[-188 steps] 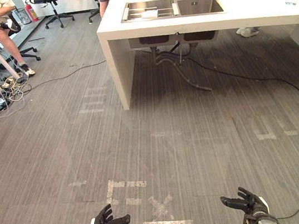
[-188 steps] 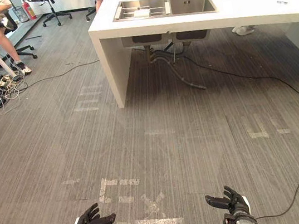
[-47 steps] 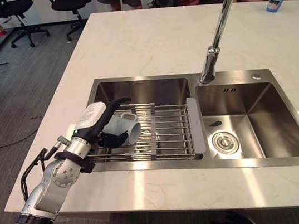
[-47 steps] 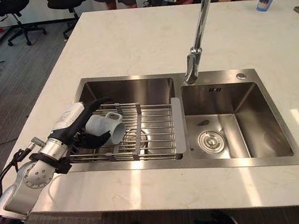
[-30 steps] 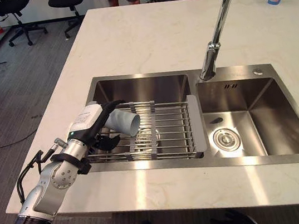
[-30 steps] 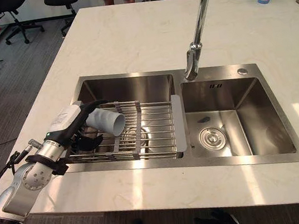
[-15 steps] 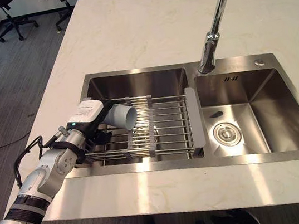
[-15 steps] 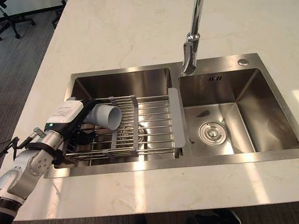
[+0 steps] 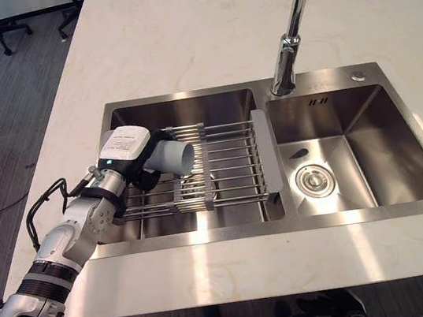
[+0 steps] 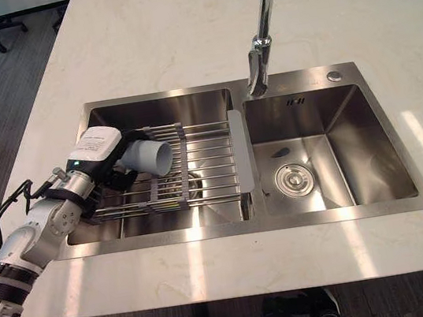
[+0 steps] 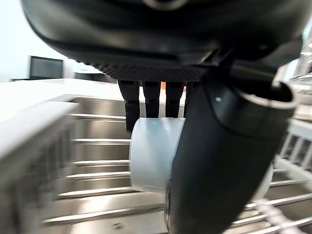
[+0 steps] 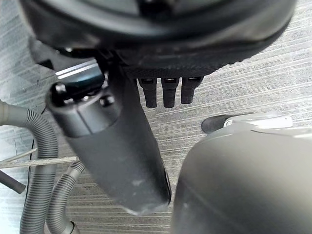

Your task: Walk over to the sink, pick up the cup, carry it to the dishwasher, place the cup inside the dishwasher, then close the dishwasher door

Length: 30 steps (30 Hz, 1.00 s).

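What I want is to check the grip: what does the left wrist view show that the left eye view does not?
The left wrist view adds the close-up: the left hand has its fingers curled over the pale cup and its thumb across the cup's side. The left eye view adds the faucet, the drain in the right basin, the white counter, and the cup lying sideways, mouth toward that basin. Shared: hand, cup and wire rack.

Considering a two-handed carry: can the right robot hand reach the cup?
Probably not: the right robot hand hangs low by the floor; the left robot hand grips the cup over the rack.
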{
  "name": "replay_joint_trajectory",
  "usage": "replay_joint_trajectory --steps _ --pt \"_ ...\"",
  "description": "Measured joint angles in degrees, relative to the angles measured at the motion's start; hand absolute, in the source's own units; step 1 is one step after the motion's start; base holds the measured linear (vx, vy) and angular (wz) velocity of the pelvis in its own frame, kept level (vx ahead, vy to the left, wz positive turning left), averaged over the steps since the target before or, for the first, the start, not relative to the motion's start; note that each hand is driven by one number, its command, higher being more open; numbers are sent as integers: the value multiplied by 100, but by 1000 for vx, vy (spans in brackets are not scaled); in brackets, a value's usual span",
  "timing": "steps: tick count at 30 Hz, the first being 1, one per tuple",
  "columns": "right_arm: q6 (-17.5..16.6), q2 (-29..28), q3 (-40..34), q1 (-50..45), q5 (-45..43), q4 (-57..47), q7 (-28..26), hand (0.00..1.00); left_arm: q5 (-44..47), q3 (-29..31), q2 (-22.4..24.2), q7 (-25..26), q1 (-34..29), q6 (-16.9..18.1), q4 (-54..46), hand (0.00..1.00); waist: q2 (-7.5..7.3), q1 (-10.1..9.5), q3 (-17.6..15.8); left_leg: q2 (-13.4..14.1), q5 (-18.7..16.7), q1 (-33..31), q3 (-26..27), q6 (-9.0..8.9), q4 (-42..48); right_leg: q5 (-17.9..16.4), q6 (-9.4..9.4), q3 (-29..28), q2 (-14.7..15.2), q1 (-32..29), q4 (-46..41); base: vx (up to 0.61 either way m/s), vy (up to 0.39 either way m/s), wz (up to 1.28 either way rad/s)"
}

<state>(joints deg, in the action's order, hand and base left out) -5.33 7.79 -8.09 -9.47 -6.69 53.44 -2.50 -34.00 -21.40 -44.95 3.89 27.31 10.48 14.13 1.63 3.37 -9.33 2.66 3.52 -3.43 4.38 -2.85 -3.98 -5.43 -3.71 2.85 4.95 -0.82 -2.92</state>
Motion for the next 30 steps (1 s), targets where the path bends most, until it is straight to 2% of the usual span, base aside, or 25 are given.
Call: replay_joint_trajectory --steps 11,16,21,22,24,26,30 --pt "20 -1 -43 -11 -3 101 20 90 441 173 609 -7 -255 -108 23 30 -1 65 -20 -3 5 222 0 7 -44 8 1 5 1 225 47 0 0 0" --pt "35 -2 -48 -13 -8 167 18 90 882 828 1064 -2 -818 -183 -312 30 -2 50 -21 -4 6 260 -17 9 -57 8 1 24 0 296 63 1 -2 1" --pt "69 -2 -56 -14 -22 194 13 90 1757 1435 1668 131 -1555 -190 -1172 30 -3 -69 -20 -9 10 316 -57 14 -54 6 4 61 2 372 60 -12 -6 4" --pt "69 -3 -56 -10 -44 194 4 90 2134 1589 1943 283 -1822 -176 -1536 30 -5 -113 -19 -7 11 323 -72 16 -38 2 8 72 1 383 38 -38 -5 3" --pt "71 -3 -56 -2 -47 191 1 90 2400 1686 2095 374 -1979 -149 -1712 30 -7 -118 -17 -6 17 328 -87 24 -28 -3 14 82 0 387 14 -56 -6 4" --pt "72 -12 -66 -8 -49 202 5 90 3063 1931 2490 500 -2257 -115 -1987 30 -14 -122 -13 -2 19 372 -90 26 -5 -26 16 46 0 400 -37 -81 0 1" --pt "84 -18 -71 -25 -102 241 13 90 3821 2077 2935 583 -2698 -75 -2551 30 -34 -135 -2 9 15 398 -63 23 27 -54 9 5 -6 385 -135 -55 0 -4"
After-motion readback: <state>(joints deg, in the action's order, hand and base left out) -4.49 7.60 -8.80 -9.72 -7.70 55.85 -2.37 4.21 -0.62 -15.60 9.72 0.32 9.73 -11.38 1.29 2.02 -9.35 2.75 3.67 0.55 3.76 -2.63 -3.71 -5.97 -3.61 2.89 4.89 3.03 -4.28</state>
